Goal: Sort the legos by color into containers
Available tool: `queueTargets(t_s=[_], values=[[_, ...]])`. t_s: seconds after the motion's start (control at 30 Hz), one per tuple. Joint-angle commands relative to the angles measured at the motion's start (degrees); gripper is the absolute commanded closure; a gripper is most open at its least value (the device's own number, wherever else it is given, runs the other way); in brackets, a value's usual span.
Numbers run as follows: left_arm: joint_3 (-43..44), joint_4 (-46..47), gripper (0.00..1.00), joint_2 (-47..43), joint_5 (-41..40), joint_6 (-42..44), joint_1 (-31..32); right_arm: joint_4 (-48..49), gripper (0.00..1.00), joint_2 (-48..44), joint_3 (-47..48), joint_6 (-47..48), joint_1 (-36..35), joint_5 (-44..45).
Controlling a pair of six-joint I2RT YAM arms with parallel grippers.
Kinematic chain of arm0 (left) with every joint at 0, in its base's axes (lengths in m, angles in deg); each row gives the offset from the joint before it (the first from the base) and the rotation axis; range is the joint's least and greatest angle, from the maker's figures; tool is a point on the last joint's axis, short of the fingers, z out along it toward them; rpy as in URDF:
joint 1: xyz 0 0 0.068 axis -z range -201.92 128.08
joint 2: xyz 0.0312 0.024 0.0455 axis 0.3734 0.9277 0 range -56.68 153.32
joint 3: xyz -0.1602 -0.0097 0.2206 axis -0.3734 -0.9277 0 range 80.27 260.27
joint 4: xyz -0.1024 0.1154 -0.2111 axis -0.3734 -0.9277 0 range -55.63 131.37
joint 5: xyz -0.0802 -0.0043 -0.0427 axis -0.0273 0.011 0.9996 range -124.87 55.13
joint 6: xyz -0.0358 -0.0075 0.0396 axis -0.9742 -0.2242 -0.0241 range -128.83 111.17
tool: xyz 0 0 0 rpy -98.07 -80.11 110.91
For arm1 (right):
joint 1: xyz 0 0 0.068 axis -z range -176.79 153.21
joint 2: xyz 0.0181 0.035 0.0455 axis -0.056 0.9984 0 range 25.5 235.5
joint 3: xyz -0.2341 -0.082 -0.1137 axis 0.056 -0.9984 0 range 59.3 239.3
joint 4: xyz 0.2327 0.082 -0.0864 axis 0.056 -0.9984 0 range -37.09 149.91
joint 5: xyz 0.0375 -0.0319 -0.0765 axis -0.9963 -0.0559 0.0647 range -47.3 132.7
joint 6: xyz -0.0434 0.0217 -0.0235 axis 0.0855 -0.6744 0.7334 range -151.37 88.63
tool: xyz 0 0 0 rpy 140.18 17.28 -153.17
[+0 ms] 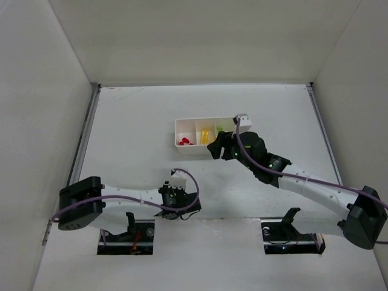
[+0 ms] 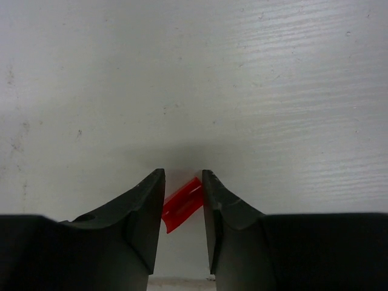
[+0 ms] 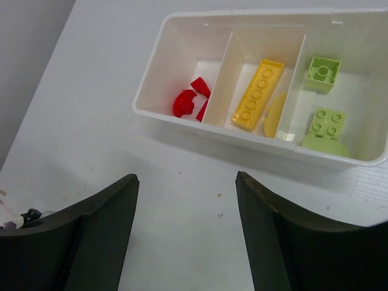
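Observation:
A small red lego piece [image 2: 182, 205] lies slanted on the white table between the fingers of my left gripper [image 2: 182, 174], and both jaws touch it. From above, the left gripper [image 1: 173, 187] sits low at the near middle of the table. The white three-compartment container [image 3: 151, 91] holds red bits [image 3: 185, 103] on the left, a yellow studded brick [image 3: 259, 94] in the middle and light-green pieces [image 3: 322, 71] on the right. My right gripper [image 3: 187, 176] hangs open and empty just in front of the container [image 1: 179, 126].
White walls close off the table on the left, the back and the right. Metal rails run along both table sides. The right arm [image 1: 303, 182] stretches diagonally across the right half of the table.

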Motion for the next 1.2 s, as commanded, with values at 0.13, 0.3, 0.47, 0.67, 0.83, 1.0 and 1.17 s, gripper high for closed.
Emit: queueTargets(t_s=[0.13, 0.3, 0.47, 0.67, 0.83, 1.0, 1.17], values=[[-1.2, -1.4, 0.81, -2.4, 0.4, -1.4, -0.3, 2.1, 0.28, -1.2, 0.3, -0.3, -0.5, 0.8], [-1.1, 2.5, 0.84, -3.4, 0.1, 0.7, -2.2, 2.1, 0.28, -0.8, 0.8, -0.2, -0.5, 0.8], [2.3, -3.8, 0.53, -8.3, -4.7, 0.3, -2.2, 2.1, 0.28, -0.5, 1.0, 0.0, -1.1, 0.8], [3.6, -13.5, 0.44, -12.3, 0.6, -2.7, -0.4, 3.1, 0.28, -1.3, 0.1, 0.1, -1.4, 0.5], [3.2, -14.5, 0.50, -8.6, 3.4, -4.0, 1.8, 3.3, 0.28, -1.7, 0.1, 0.0, -1.7, 0.2], [3.7, -12.8, 0.49, -3.2, 1.1, -4.3, 2.5, 3.3, 0.28, -2.7, -0.4, 0.2, -1.9, 0.1], [0.8, -7.3, 0.59, -3.3, 3.6, -3.8, 1.4, 3.2, 0.28, -3.1, -0.6, 0.3, -1.9, 0.1]])
